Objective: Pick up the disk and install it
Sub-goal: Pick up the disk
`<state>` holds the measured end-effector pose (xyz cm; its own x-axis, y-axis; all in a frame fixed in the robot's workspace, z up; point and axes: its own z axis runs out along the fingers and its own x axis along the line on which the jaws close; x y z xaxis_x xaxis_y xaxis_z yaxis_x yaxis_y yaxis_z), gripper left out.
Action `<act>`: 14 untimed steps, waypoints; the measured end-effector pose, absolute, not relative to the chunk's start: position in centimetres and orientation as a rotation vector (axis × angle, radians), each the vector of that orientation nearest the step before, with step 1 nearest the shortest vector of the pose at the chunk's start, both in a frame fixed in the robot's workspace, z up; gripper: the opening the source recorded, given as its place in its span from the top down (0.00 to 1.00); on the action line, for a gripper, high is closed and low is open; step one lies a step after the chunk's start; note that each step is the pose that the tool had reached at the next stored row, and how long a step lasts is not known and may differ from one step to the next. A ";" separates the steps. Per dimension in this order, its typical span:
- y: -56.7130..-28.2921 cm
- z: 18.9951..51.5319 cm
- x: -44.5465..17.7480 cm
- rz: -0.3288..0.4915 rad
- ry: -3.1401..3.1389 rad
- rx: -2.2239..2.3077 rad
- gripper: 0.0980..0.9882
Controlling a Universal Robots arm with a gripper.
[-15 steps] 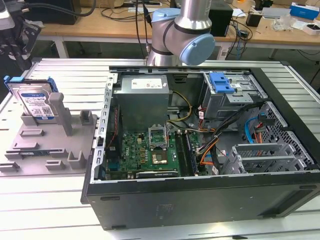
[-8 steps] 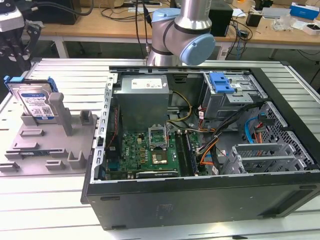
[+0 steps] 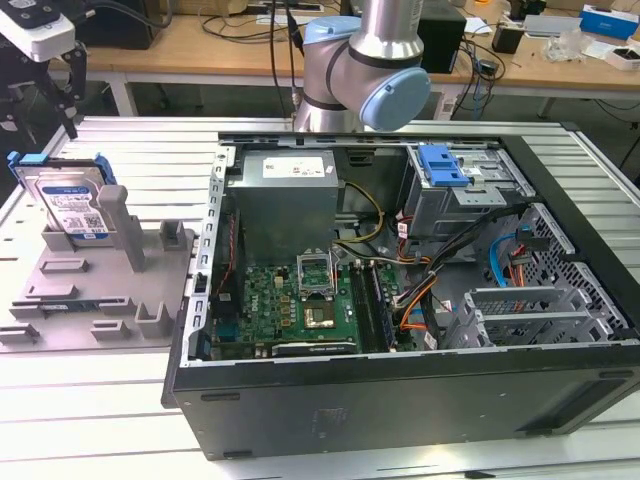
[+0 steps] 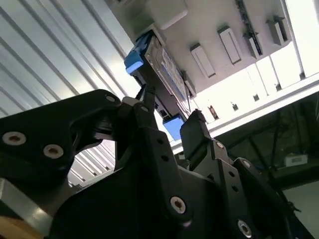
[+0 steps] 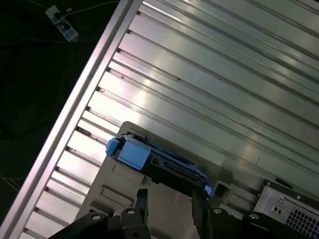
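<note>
Disk (image 3: 68,200): flat silver slab, blue plastic frame, upright in grey rack (image 3: 90,300); black end effector (image 5: 170,197) spread.

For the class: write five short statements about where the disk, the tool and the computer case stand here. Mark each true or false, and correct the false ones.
1. The disk stands on edge in a grey holder, outside the computer case. True.
2. The tool is shut on the disk. False: the tool is open, and the disk rests in the holder.
3. The computer case lies open with its motherboard showing. True.
4. The disk's carrier is red. False: the carrier is blue.
5. The grey holder sits on the exterior view's right of the case. False: it sits on that view's left.
</note>
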<state>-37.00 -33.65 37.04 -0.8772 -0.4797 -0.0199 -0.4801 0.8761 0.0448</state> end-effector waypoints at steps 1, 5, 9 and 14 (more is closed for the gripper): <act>-33.6 37.0 -37.0 0.076 3.026 -0.813 0.57; -33.7 37.0 -37.0 0.076 2.976 -0.989 0.57; -33.6 37.0 -37.0 0.077 2.917 -1.159 0.57; -33.5 37.0 -37.0 0.077 2.858 -1.302 0.57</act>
<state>-37.00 -33.48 36.99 -0.6565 -0.7541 -0.0200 -0.7541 0.6553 0.0448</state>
